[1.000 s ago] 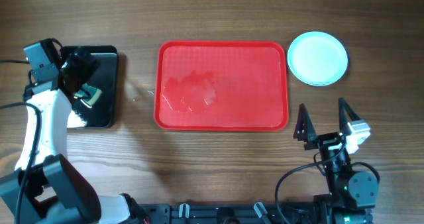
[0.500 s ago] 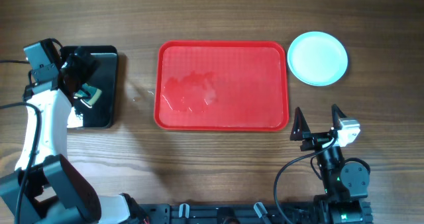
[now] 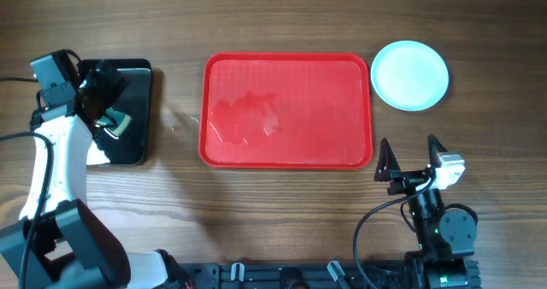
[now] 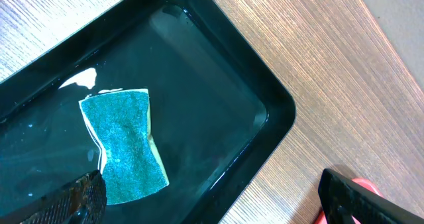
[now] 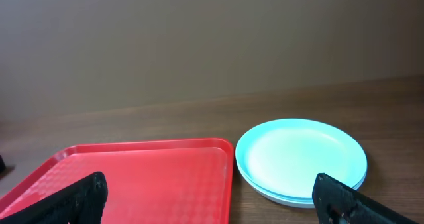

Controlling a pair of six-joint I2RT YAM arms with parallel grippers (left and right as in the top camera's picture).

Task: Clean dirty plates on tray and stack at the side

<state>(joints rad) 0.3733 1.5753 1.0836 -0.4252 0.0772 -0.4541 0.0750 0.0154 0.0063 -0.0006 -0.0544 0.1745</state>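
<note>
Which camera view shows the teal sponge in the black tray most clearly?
The left wrist view: the teal sponge is seen almost whole and large, lying flat in the black tray. The overhead view shows only a small part of it, close against the left arm. The right wrist view does not show it.

The large flat bright red rectangular plastic tray [image 3: 325, 92] lies level on the wooden table [image 3: 282, 15], its long side running left to right in the overhead view, with rounded corners and a low rim. A wet, glassy smear shows on its floor, left of centre. The round shallow plastic plates [image 3: 411, 75] sit stacked off the tray — near its far right corner, not touching it. The top plate is pale turquoise, right way up, with a raised rim. A paler rim shows beneath it — the count cannot be told.
</note>
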